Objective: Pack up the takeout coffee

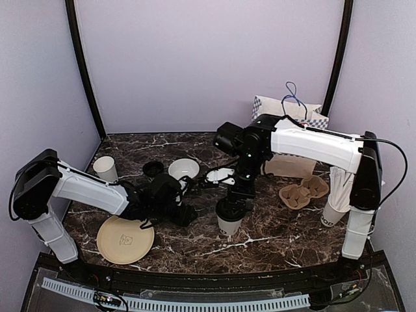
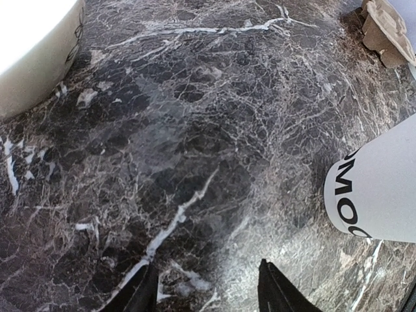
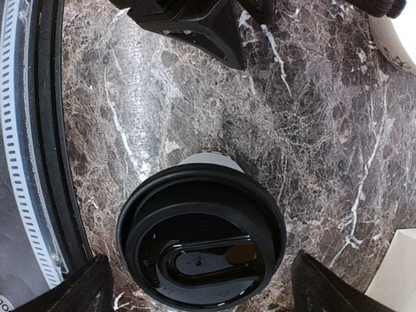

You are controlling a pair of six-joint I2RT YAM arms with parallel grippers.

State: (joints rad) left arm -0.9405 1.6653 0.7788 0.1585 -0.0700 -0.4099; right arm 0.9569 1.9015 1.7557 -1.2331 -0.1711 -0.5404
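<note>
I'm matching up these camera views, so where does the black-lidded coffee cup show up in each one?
Top external: lidded cup just below centre.
Left wrist: at the right edge, lid cut off, print showing.
Right wrist: bottom centre, seen from above.
Shared landmark: white bowl, top left, top right corner.

Pale lilac walls [image 1: 208, 58] are closing in the worktop [image 1: 286, 240] on 3 sides, with 2 black poles [image 1: 84, 65] running up the back corners. The worktop, dark brown marble with white veins, is catching soft, even light. A white slotted strip [image 1: 195, 304] is lining its near edge.
</note>
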